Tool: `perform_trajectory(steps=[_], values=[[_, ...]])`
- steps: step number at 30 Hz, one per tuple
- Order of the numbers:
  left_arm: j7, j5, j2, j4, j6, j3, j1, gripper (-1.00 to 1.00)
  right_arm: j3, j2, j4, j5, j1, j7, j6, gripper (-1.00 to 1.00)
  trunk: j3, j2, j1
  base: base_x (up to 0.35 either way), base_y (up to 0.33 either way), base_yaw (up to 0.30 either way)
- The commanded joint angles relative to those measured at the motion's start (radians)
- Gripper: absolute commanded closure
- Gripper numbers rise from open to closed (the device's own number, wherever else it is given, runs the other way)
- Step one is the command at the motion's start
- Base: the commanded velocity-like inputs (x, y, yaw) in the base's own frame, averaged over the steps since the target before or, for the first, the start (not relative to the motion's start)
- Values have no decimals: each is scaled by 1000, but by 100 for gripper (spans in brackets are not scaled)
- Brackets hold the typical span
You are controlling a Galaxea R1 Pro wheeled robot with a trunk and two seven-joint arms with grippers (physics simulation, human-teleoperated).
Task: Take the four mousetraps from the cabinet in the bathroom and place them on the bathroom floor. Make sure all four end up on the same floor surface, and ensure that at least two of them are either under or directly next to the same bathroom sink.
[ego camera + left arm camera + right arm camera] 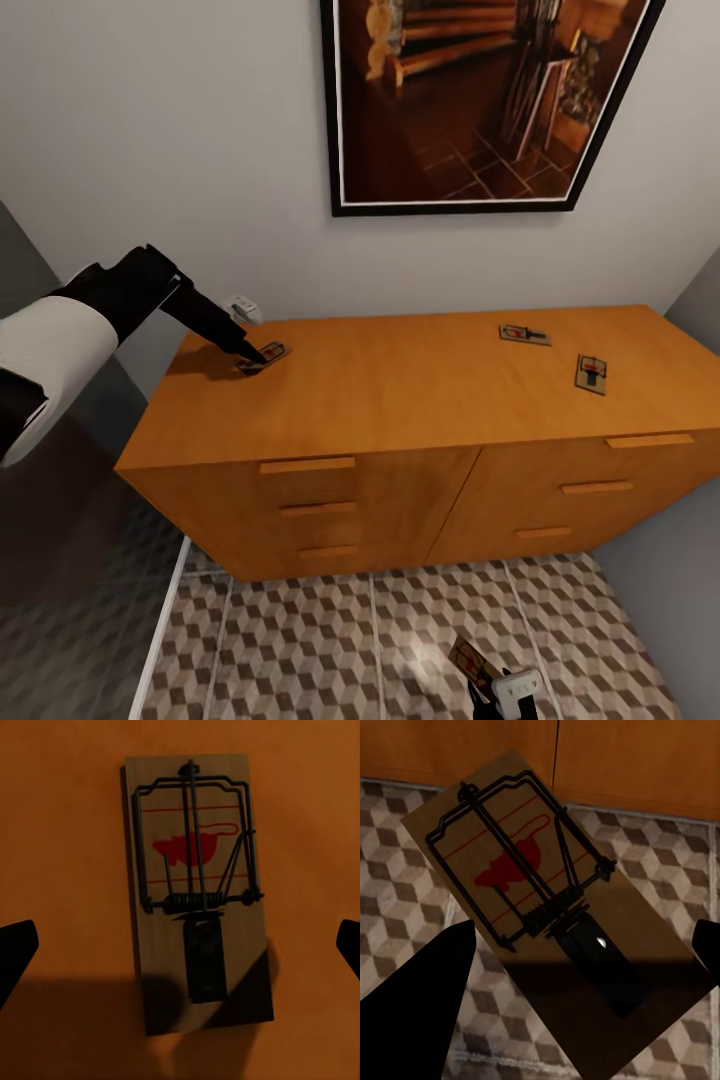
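Left jaws: spread wide, empty, left gripper (pixel 180 945) poised over a mousetrap (pixel 196 889) lying flat on the cabinet (pixel 420 385), ready to pinch it.
Right jaws: right gripper (pixel 577 967) clamps a second mousetrap (pixel 521 877) above the bathroom floor (pixel 330 640), for setting down.
Remaining: two traps (pixel 524 334) (pixel 592 373) on the cabinet's right end.

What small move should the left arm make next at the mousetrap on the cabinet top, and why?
Probably lower the left gripper a little and close it on the mousetrap. The left wrist view shows the trap flat on the cabinet, centred between two open fingers that stand clear of its long sides. The right gripper already holds another trap above the bathroom floor.
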Motion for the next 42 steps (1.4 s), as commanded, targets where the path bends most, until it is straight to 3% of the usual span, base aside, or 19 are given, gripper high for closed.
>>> perform_trajectory(steps=[1, 42], values=[[-6, -10, 0, -2, 9, 6, 0, -100, 1, 0, 1, -2, -1, 4, -3, 100, -2, 0, 0, 0, 0, 0], [-8, -10, 0, 3, 9, 6, 15, -100, 1, 0, 1, -2, -1, 4, -3, 100, -18, 0, 0, 0, 0, 0]])
